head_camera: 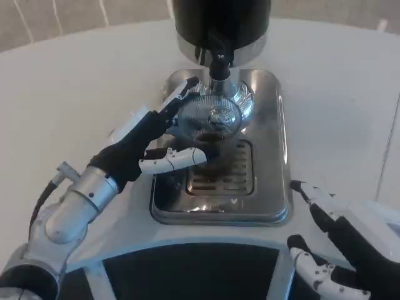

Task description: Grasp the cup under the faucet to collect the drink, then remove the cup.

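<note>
A clear ribbed cup (209,119) stands on the steel drip tray (269,187), right under the black faucet (219,62) of the dark drink dispenser (222,22). Dark drink shows inside the cup. My left hand (153,140) wraps around the cup from the left, fingers on its far side and thumb across its near side. My right hand (334,247) hangs near the table's front right edge, fingers apart and holding nothing.
The drip tray has a slotted grate (222,175) in front of the cup. White table (75,87) spreads to the left and right of the tray. A dark gap (187,272) lies at the near table edge.
</note>
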Robot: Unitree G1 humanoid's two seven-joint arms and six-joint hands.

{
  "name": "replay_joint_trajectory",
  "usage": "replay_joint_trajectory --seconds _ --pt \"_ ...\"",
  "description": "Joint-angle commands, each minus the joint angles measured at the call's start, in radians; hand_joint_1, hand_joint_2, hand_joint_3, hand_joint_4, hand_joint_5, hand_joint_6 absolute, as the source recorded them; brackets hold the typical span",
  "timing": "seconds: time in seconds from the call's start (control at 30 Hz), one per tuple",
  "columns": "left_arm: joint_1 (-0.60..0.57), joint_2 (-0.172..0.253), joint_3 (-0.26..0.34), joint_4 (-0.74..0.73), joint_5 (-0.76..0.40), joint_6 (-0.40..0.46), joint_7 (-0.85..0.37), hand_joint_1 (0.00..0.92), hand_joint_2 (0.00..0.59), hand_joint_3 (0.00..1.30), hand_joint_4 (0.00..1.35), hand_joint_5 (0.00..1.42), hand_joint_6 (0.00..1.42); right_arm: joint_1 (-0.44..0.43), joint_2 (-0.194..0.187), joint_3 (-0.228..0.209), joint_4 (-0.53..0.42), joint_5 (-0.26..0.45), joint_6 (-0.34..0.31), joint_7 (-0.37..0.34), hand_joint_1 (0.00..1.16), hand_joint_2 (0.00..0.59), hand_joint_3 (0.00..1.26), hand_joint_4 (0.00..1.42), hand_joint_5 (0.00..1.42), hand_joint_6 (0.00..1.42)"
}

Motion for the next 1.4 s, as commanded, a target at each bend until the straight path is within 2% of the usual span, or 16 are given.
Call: replay_joint_trajectory --seconds 0.03,0.53,0.63,0.8,0.9,1.1,1.4 --pt "-0.009 -0.008 -0.015 0.015 0.030 0.012 0.015 0.370 0.059 0.00 0.00 0.33 0.40 0.011 0.008 -0.011 -0.015 0.002 -0.012 0.011 0.21 0.575 0.01 0.00 0.00 0.00" --pt "-0.010 -0.014 -0.050 0.013 0.088 0.015 0.103 0.380 0.067 0.00 0.00 0.36 0.44 0.011 0.029 -0.031 -0.015 0.006 -0.023 0.018 0.20 0.566 0.01 0.00 0.00 0.00" --pt "-0.010 -0.016 -0.055 0.013 0.092 0.016 0.114 0.387 0.066 0.00 0.00 0.38 0.47 0.011 0.032 -0.033 -0.015 0.006 -0.025 0.020 0.20 0.566 0.01 0.00 0.00 0.00" --pt "-0.008 -0.021 -0.062 0.011 0.098 0.017 0.131 0.398 0.072 0.00 0.00 0.45 0.67 0.008 0.037 -0.035 -0.015 0.003 -0.027 0.025 0.20 0.565 0.01 0.00 0.00 0.00" --pt "-0.008 -0.025 -0.067 0.011 0.101 0.020 0.141 0.413 0.079 0.00 0.01 0.48 0.72 0.007 0.040 -0.036 -0.015 0.000 -0.026 0.028 0.19 0.565 0.01 0.00 0.00 0.00" --pt "-0.011 -0.031 -0.075 0.013 0.109 0.024 0.151 0.421 0.081 0.00 0.04 0.51 0.76 0.004 0.043 -0.039 -0.015 -0.003 -0.023 0.031 0.19 0.566 0.02 0.00 0.00 0.00" --pt "-0.016 -0.026 -0.117 0.011 0.163 0.037 0.207 0.421 0.082 0.00 0.06 0.52 0.77 0.005 0.045 -0.043 -0.015 -0.005 -0.016 0.030 0.19 0.559 0.02 0.00 0.00 0.00"
